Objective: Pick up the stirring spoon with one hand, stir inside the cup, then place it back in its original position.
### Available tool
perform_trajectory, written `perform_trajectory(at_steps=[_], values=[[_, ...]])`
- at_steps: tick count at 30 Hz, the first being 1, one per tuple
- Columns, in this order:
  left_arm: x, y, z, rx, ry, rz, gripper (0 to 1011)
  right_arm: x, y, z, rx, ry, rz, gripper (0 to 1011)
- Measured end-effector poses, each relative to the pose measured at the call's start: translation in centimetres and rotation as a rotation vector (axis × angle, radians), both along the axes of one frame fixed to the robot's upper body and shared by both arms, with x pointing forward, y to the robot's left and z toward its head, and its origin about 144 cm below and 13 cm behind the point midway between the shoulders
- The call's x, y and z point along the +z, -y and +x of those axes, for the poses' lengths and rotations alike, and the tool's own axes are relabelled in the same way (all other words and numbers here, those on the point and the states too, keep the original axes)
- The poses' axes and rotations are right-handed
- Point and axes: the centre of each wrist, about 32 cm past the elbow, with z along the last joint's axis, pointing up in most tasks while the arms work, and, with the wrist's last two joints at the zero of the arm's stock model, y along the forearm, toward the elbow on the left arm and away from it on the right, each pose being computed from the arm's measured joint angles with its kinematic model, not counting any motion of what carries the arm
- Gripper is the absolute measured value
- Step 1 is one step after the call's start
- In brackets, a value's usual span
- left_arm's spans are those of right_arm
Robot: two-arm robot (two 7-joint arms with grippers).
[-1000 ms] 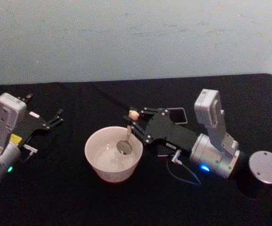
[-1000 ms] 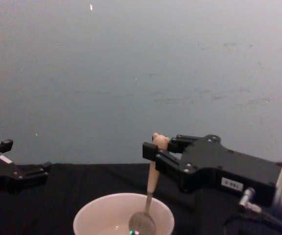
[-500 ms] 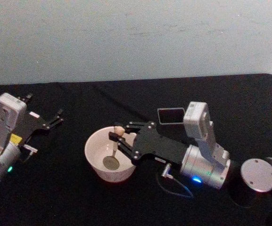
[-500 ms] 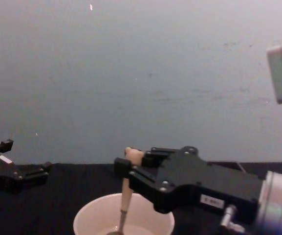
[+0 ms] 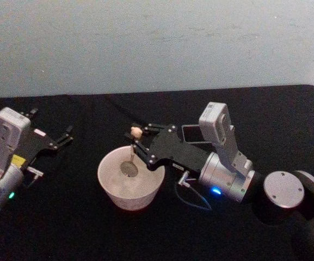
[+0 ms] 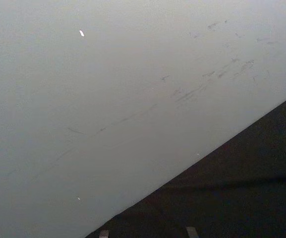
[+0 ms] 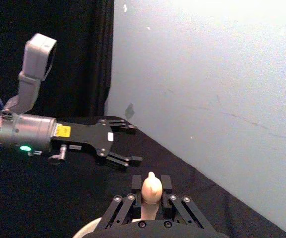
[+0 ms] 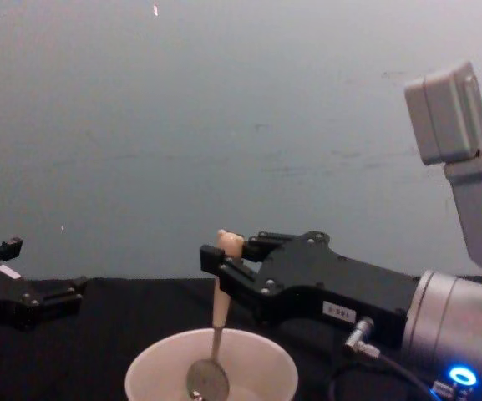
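While in cup (image 5: pixel 115 198), spoon (image 5: pixel 130 167) in tool (image 5: pixel 139 136)

— Which colours do you see on the stirring spoon (image 8: pixel 219 294)?
— You've got a pale peach handle and a grey metal bowl. Your cup (image 5: pixel 128 200) is plain cream-white, no pattern. The right gripper (image 5: pixel 139 142) is black, and so is your table (image 5: pixel 64 228).

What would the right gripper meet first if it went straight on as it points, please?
Likely nothing nearby: the right gripper is above the cup, the left gripper off its line. Its held stirring spoon would hit the cup's wall first.
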Motion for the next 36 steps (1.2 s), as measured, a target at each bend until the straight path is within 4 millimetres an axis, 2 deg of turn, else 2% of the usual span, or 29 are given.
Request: perform_trajectory(at_steps=[13,22,28,36], values=[[0.0,0.0,0.0,0.0,0.0,0.0,1001,0.1,1.6,-0.1,-0.039,0.015,-0.028,213],[0.0,0.0,0.0,0.0,0.0,0.0,1001,0.3,3.2,-1.8,-0.005,-0.003,-0.059,213],[0.0,0.0,0.0,0.0,0.0,0.0,1001,0.3,2.9,-2.5,0.037,-0.011,-0.053,213],[0.0,0.0,0.0,0.0,0.0,0.0,1001,0.1,1.3,-2.6,0.074,-0.018,-0.044,213]])
